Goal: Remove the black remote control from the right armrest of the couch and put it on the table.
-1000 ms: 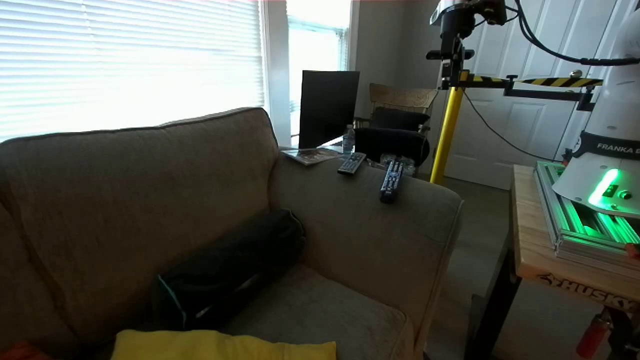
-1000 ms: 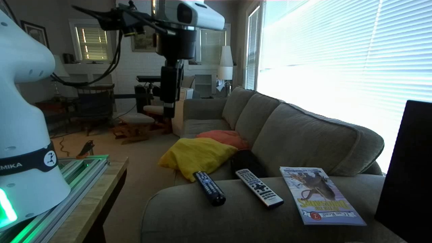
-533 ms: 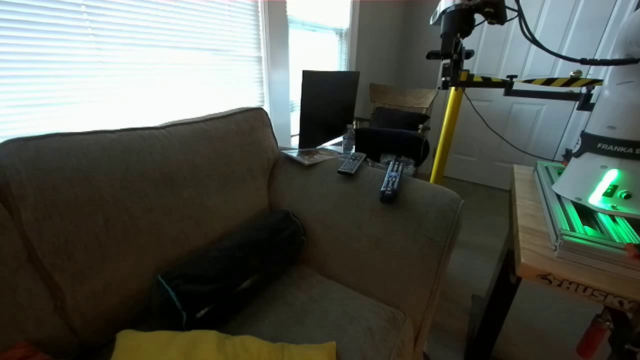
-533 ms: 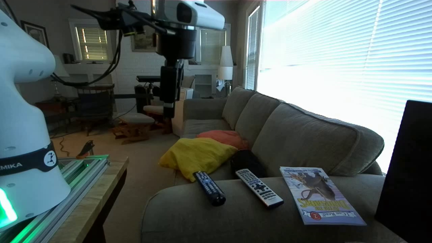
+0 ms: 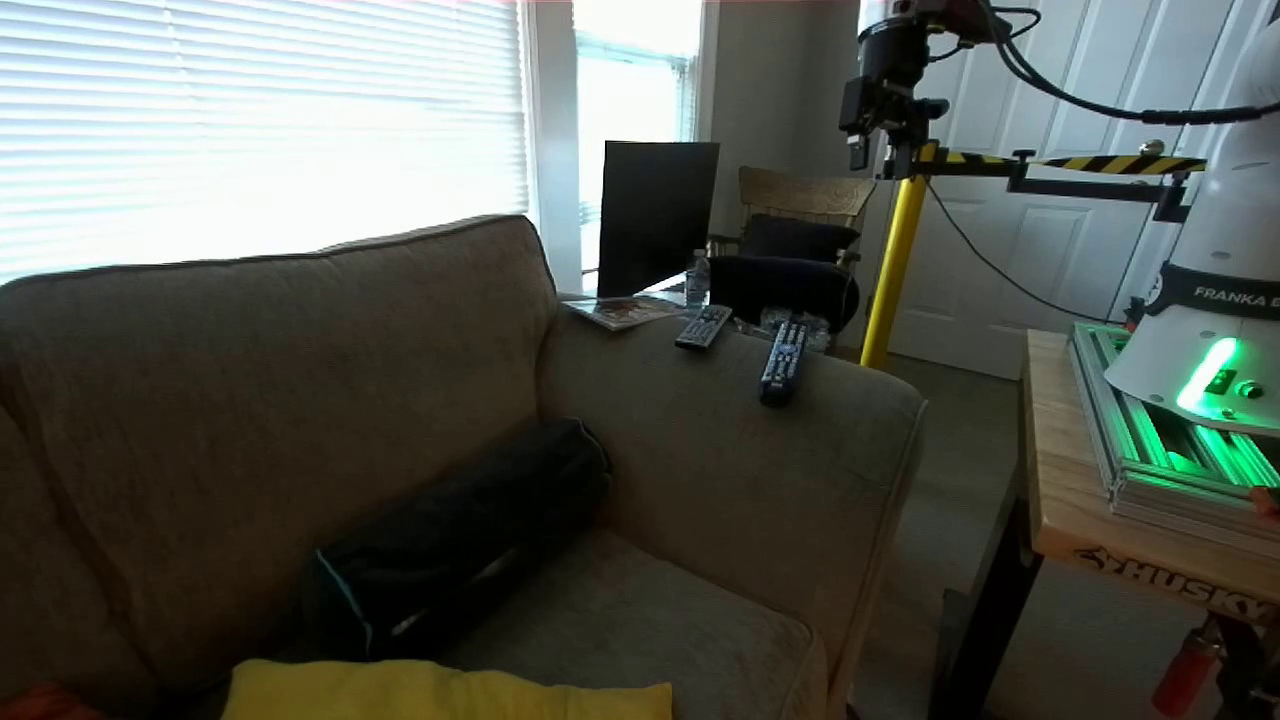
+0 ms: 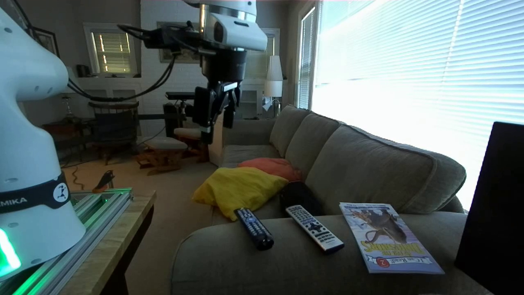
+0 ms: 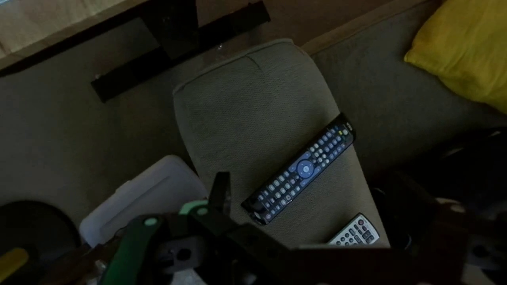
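The black remote control [image 5: 783,362] lies on the right armrest [image 5: 845,430] of the tan couch [image 5: 300,400]. In an exterior view the same black remote control [image 6: 254,228] lies nearest the armrest's front end. In the wrist view the black remote control [image 7: 303,170] lies slantwise across the armrest [image 7: 245,103]. My gripper [image 6: 219,130] hangs well above the couch, pointing down, its fingers apart and empty. It also shows in an exterior view [image 5: 878,162]. A small dark table [image 6: 65,130] stands far back; I cannot tell whether it is the task's table.
A grey remote [image 6: 314,228] and a book [image 6: 391,241] lie beside the black one. A dark upright panel [image 5: 658,218] and a bottle [image 5: 697,280] stand behind the armrest. Yellow [image 6: 241,190] and orange pillows [image 6: 272,167] lie on the seat. My base stands on a wooden table [image 5: 1060,480].
My wrist has turned and shifted, so both fingers now show apart in both exterior views. The arm's upper hand part sits slightly lower. The remotes, book and pillows have not moved.
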